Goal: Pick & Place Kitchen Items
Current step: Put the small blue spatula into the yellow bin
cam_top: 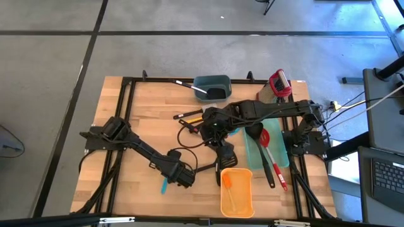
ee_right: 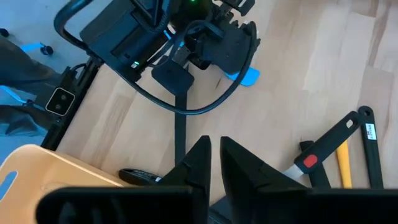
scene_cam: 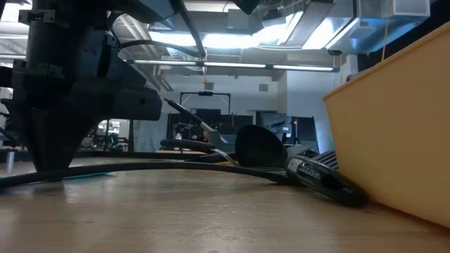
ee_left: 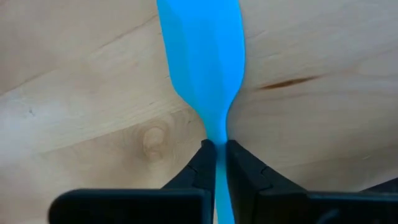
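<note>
A teal spatula (ee_left: 199, 56) lies flat on the wooden table near its front edge, and its handle also shows in the high view (cam_top: 163, 187) and its blade in the right wrist view (ee_right: 249, 76). My left gripper (ee_left: 216, 155) stands over it (cam_top: 183, 178), pointing down and shut on it. My right gripper (ee_right: 214, 155) hovers high over the table's middle (cam_top: 221, 145). Its fingers are shut to a narrow slit with nothing between them. My left gripper pinches the spatula's narrow neck (ee_left: 216, 134), just where the blade tapers into the handle, between its two fingers. The fingers come from above, pointing down, one on each side of the neck. The blade lies flat on the wood.
An orange bin (cam_top: 237, 192) stands at the near edge, right of the left gripper. A pale teal tray (cam_top: 282, 157) holds a red spoon and black ladle. A dark bin (cam_top: 211, 88) sits at the far edge. Black and yellow utensils (cam_top: 189, 115) lie mid-table.
</note>
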